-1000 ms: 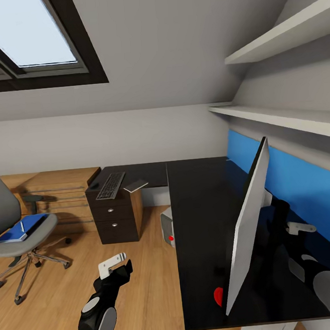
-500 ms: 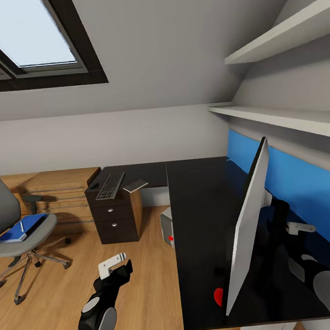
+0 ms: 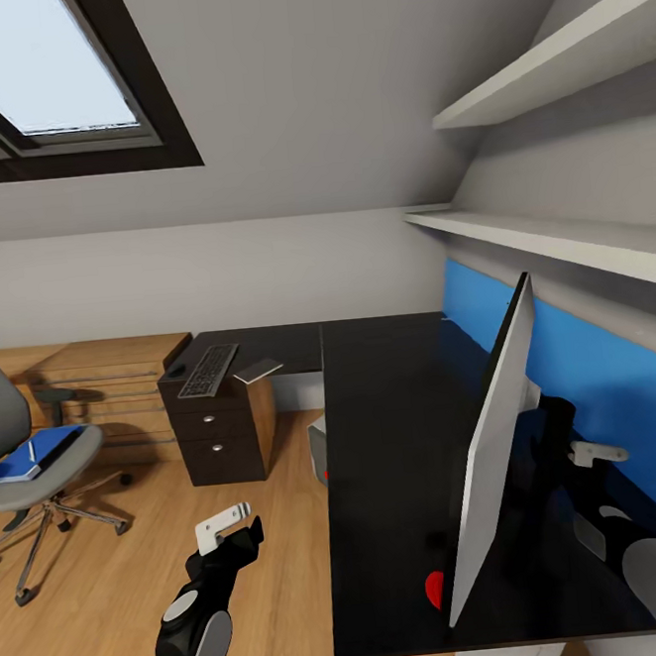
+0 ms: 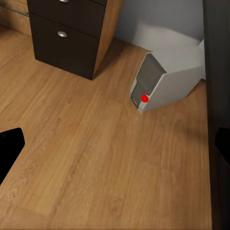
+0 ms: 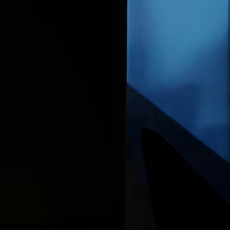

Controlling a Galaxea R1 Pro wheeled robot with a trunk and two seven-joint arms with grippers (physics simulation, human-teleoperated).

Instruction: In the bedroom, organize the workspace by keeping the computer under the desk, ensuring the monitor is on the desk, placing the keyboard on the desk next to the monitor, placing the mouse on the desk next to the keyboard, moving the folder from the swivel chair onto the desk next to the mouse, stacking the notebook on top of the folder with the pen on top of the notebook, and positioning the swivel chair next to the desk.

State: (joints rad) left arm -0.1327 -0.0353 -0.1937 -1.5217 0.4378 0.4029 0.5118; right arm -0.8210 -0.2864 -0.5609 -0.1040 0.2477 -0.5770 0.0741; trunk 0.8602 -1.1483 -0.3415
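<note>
My right gripper holds the monitor (image 3: 493, 453) edge-on at the right of the black L-shaped desk (image 3: 385, 412). On the desk's far left wing, over the drawers, lie the keyboard (image 3: 208, 370), the dark mouse (image 3: 176, 370) and a flat grey notebook (image 3: 258, 371). The grey swivel chair (image 3: 12, 465) at the left carries the blue folder (image 3: 36, 455) with a pen (image 3: 31, 448) on it. Under the desk sits the grey computer (image 3: 319, 456) (image 4: 165, 81). My left gripper (image 3: 236, 527) hangs open over the wooden floor. Behind the monitor, my right gripper (image 3: 593, 454) is partly hidden.
A dark drawer unit (image 3: 219, 442) stands below the keyboard, and a low wooden cabinet (image 3: 103, 372) lines the back wall. White shelves (image 3: 558, 233) run above the blue wall panel (image 3: 610, 373). A red disc (image 3: 435, 589) shows by the monitor's foot. Open wooden floor (image 3: 112, 586) lies between chair and desk.
The whole picture has slid a little to the left, so the camera has moved. Both arms keep the same place in the view, and nothing was picked up or let go.
</note>
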